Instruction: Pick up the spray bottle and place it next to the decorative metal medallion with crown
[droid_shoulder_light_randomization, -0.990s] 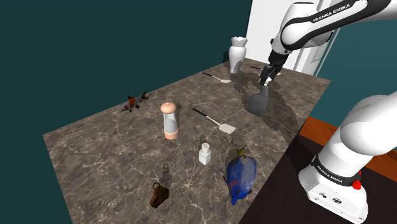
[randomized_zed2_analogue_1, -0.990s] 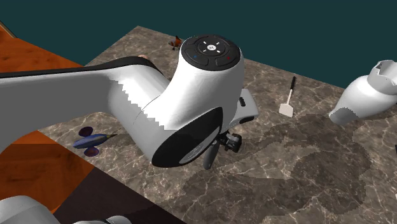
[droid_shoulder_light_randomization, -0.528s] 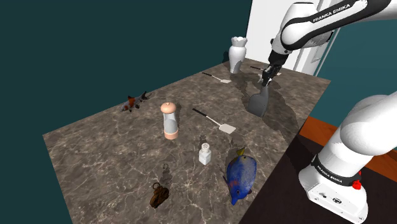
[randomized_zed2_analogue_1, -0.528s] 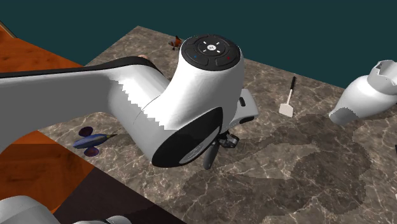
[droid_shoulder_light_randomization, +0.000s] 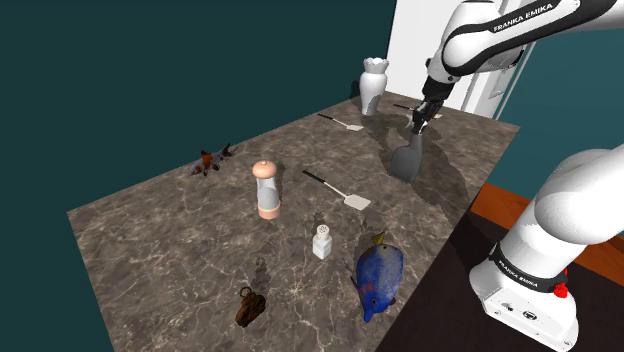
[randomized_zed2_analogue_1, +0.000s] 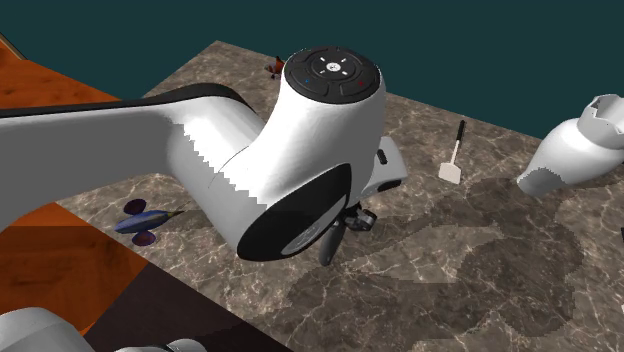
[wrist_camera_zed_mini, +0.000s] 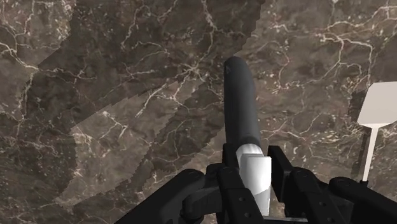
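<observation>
Marble, dark brown with pale veins, tops the table (droid_shoulder_light_randomization: 150, 230) we work over. Starting from the shoulder view's left, an orange-and-dark figure (droid_shoulder_light_randomization: 210, 160) lies far from the gripper. A small brown medallion (droid_shoulder_light_randomization: 250, 306) with a loop on top also lies well apart from it, at the table's near edge. Next come a pinkish grinder (droid_shoulder_light_randomization: 265, 190) standing upright, a white shaker (droid_shoulder_light_randomization: 322, 241), and a white-bladed spatula (droid_shoulder_light_randomization: 340, 190) roughly midway toward the gripper. A second spatula (droid_shoulder_light_randomization: 342, 123) lies nearer the gripper, close to a white vase (droid_shoulder_light_randomization: 373, 85). A blue fish-shaped thing (droid_shoulder_light_randomization: 378, 277) lies well away from the gripper, toward the stand. Then comes the gripper (droid_shoulder_light_randomization: 418, 120) itself. Our black fingers (wrist_camera_zed_mini: 280, 168) pinch the white neck of the spray bottle (droid_shoulder_light_randomization: 406, 160). Its dark grey body (wrist_camera_zed_mini: 240, 102) hangs below them over the marble, within the arm's shadow. We cannot tell whether its base touches the table.
</observation>
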